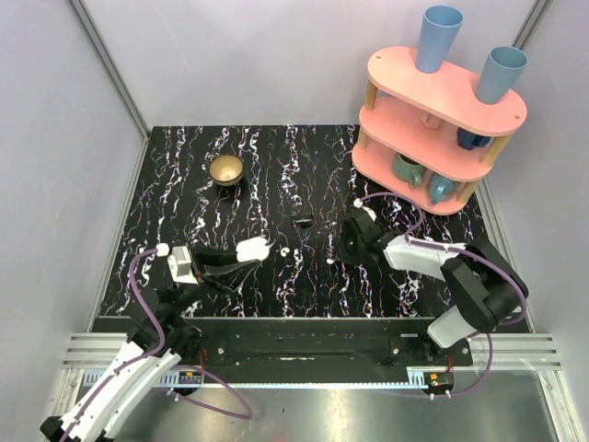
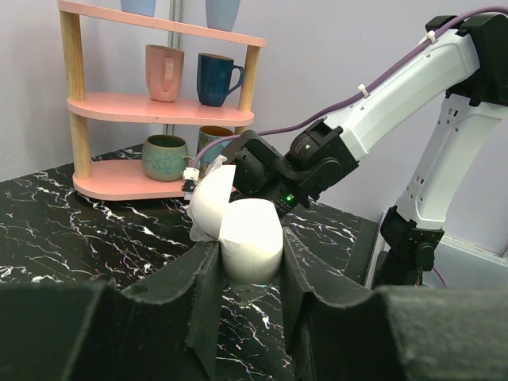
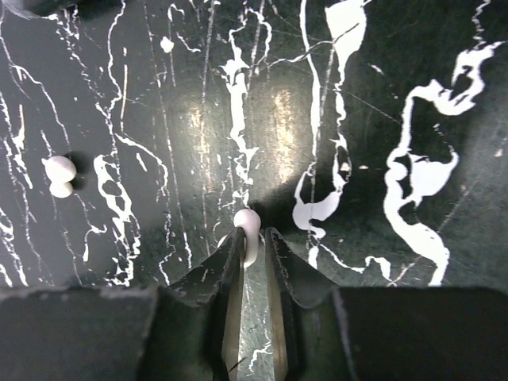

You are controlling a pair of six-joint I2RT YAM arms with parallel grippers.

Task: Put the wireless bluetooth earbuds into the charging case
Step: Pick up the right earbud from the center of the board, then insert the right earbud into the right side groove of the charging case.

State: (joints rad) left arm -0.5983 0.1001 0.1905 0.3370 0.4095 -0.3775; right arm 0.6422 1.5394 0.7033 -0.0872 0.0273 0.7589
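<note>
At the right gripper [image 3: 252,235] tips, looking straight down on the black, white-veined worktop [image 3: 159,87], one earbud [image 3: 248,221] sits between the two fingers. Jaws are narrow: the left finger seems to touch the bud and a dark sliver shows on the other side, so I cannot tell whether the pinch is made. Second earbud [image 3: 59,176] lies loose on the worktop, well off to one side. Left gripper [image 2: 250,244] is clamped on the charging case [image 2: 252,230], taking its lower half by both flanks, with the lid [image 2: 211,205] hinged open toward the right arm. Case is held in the air well above the worktop, near both buds. Handling judgement: the bud is very light, hard, glossy and rounded, likely to squirt from a pinch or roll if nudged, so take it across its widest part, centred in the fingertips, with gentle force. Case looks rigid and smooth; the flank grip below the hinge seems sound and leaves the opening free. Writing: no brand, label or lettering legible on buds, case or arms.
</note>
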